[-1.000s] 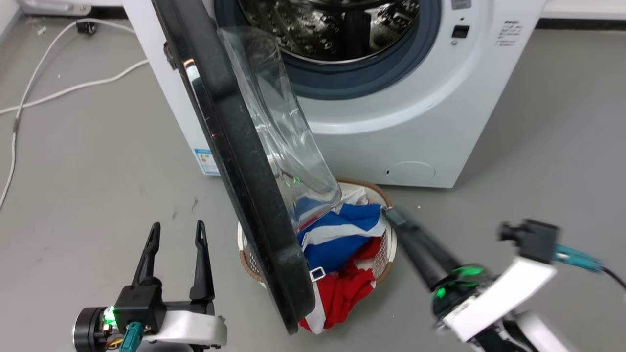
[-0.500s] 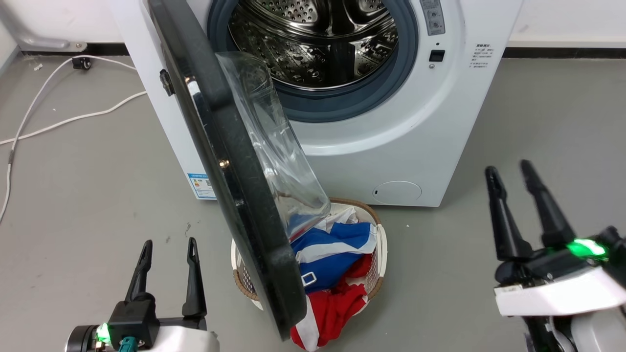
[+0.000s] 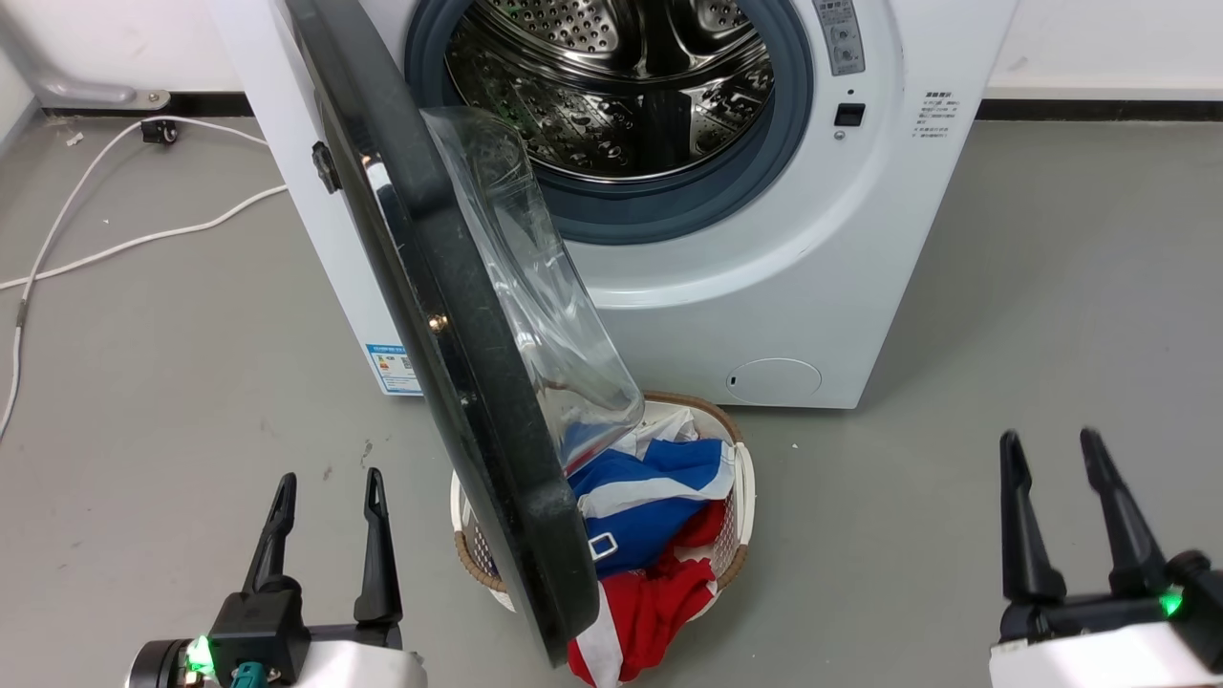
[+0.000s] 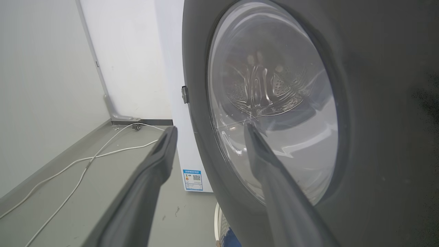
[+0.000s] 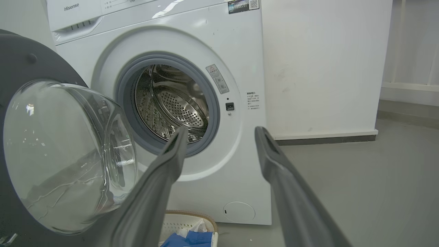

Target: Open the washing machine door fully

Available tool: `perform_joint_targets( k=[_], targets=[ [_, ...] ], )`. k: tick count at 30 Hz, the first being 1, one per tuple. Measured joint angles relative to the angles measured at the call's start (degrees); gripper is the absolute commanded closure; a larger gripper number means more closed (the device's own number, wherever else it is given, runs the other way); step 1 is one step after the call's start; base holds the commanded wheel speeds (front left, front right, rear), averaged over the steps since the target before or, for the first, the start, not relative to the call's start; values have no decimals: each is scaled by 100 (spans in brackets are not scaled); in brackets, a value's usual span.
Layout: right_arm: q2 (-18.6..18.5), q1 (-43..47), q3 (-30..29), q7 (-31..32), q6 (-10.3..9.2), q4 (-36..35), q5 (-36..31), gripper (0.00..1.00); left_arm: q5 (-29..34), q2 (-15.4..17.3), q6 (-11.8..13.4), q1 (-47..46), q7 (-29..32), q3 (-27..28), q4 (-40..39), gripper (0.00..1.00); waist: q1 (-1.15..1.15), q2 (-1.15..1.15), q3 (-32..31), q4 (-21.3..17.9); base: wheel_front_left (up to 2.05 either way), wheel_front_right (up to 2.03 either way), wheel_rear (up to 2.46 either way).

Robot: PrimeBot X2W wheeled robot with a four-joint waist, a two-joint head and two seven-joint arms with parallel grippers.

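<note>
Looking at the big white washing machine (image 3: 783, 287) up top, steel drum in plain sight. Then the washing machine door (image 3: 459, 382), swung out on its left-hand hinge, roughly edge-on, glass bowl (image 3: 535, 315) facing right, bottom edge hanging over the laundry basket (image 3: 747, 478) of red and blue cloth. Left gripper (image 3: 329, 478) parked low at lower left, fingers up toward the door's outer face, spread wide, empty, clear of the door. Right gripper (image 3: 1049, 438) low at lower right, same deal: wide, empty, aimed at the drum.
</note>
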Motion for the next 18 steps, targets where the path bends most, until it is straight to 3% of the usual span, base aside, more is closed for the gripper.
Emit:
perform_joint_targets(
  k=[18],
  targets=[
    [77, 393, 40, 0, 0, 413, -379, 0, -19, 0, -14, 25, 0, 24, 49, 0, 0, 0, -23, -22, 0, 0, 0]
  ],
)
